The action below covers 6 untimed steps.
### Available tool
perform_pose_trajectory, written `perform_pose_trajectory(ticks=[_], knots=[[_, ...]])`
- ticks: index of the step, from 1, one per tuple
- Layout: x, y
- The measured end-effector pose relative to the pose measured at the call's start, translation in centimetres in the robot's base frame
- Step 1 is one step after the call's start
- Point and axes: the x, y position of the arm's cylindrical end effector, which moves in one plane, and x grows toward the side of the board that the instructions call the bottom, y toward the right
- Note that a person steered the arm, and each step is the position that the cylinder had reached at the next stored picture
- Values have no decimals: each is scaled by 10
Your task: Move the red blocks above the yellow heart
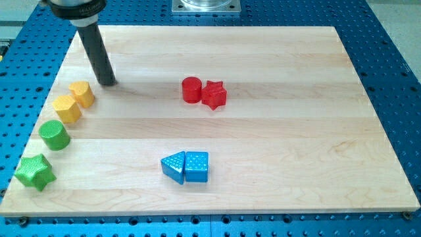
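A red cylinder [191, 89] and a red star [214, 95] sit touching near the board's middle, toward the view's top. Two yellow blocks lie at the view's left: one [82, 93] higher, one [67, 108] just below it; the upper one is the heart. My tip [107, 82] rests on the board just right of and above the upper yellow block, far left of the red blocks.
A green cylinder [54, 134] and a green star [34, 172] lie along the left edge. A blue triangle [174, 166] and a blue cube [197, 166] sit together near the view's bottom. The wooden board [296, 131] lies on a blue perforated table.
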Motion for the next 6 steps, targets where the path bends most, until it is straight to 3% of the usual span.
perform_pose_trajectory(ticks=[1,2,3,4,5,6], knots=[[-5,85],[-37,184],[17,296],[76,243],[22,149],[19,85]])
